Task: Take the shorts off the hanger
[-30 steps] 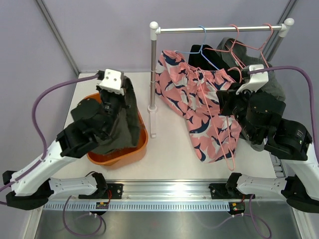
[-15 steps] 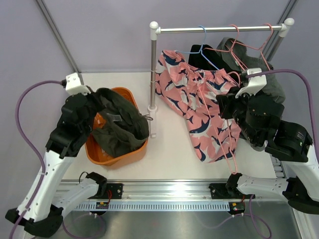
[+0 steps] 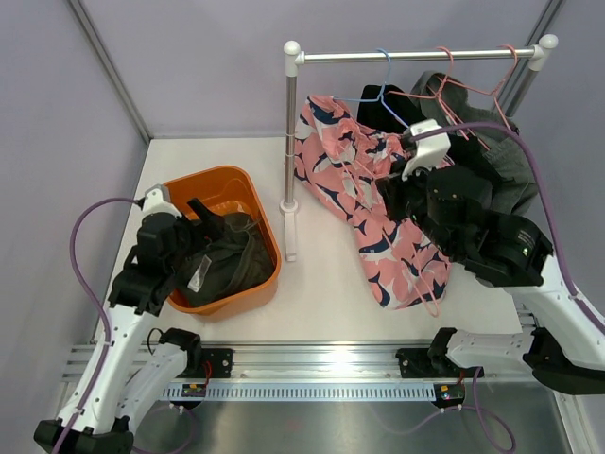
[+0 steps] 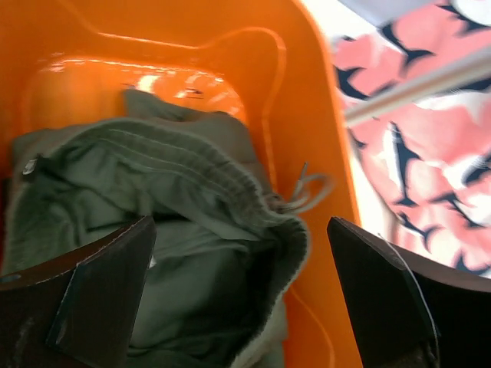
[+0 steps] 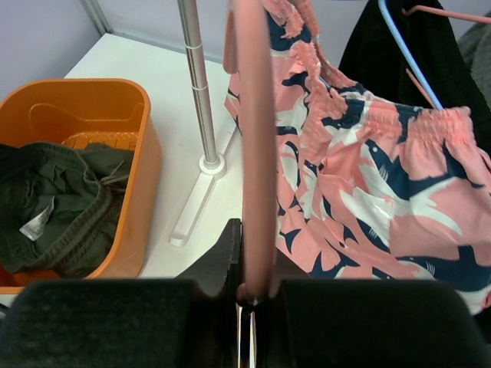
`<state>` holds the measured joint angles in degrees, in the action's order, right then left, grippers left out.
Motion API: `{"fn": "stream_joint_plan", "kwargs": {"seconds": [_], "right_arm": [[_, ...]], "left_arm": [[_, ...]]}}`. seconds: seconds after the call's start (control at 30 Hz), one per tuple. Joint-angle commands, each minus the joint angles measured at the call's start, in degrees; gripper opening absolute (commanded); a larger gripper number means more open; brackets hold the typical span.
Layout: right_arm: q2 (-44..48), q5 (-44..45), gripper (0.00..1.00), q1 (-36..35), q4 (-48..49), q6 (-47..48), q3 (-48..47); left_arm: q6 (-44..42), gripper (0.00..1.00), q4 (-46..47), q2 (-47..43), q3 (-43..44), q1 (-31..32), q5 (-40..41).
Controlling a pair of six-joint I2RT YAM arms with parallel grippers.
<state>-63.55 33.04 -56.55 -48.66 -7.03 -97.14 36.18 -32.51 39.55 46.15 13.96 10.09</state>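
The dark olive shorts [image 3: 222,265] are being cradled in the orange basin [image 3: 213,176], bunched just below the left gripper [image 4: 242,295], whose jaws are being kept wide apart over them. The pink printed shorts [image 5: 360,192] are being draped along a pink hanger [image 5: 252,153], at the right gripper [image 5: 247,307], whose jaws are being clenched on that hanger's wire. Beyond those jaws, black shorts [image 3: 397,106] and grey shorts [image 3: 427,87] are being hung from the rail [image 3: 416,56]; its pole [image 5: 196,84] is being seen ahead-left. The 2 arms are being bent, wrists angled downward.
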Motion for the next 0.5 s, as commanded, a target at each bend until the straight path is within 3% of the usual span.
{"fn": "stream_joint_plan", "kwargs": {"seconds": [0.0,0.13,0.47], "right_arm": [[-2.19,-8.14,0.00,4.85,5.24,4.39,-4.27],[-6.75,-21.24,0.00,15.14,6.38,4.65,-9.37],[-31.77,-35.57,0.00,24.11,0.95,4.48,-36.25]], "left_arm": [[-1.81,0.99,3.43,-1.14,4.11,-0.24,-7.27],[-5.41,0.99,0.79,-3.25,6.93,-0.24,-9.11],[-10.87,0.99,-3.52,-7.46,8.26,-0.16,-15.97]]}}
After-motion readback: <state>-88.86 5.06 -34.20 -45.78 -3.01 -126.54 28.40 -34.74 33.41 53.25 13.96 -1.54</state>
